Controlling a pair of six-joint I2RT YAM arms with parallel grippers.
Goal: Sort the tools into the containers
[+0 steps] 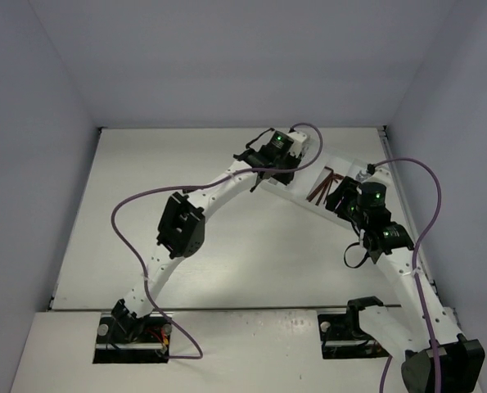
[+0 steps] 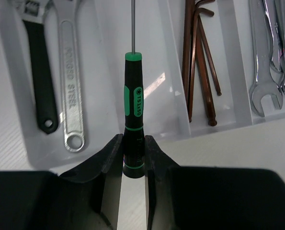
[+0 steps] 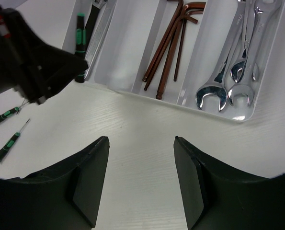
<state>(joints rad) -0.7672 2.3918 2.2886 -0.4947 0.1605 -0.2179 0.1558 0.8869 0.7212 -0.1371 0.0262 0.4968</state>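
Screwdriver [image 2: 133, 96] tight in left end effector [image 2: 133, 143], over tray [image 2: 106, 62]; right end effector [image 3: 141, 143] open.

This is a robotics lab cell. Bare pale walls [image 1: 227, 57] box in a plain white tabletop [image 1: 251, 254]; two robot arms [image 1: 182, 225] trail purple cables [image 1: 114, 219] across it.

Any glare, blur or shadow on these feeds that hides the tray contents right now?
Left wrist: sharp, one bright glare patch on the tray floor right of the held screwdriver. Right wrist: open-end wrenches glint at their heads, near foreground soft, tray readable. Top external: even light, soft shadows, arms cover most of the tray.
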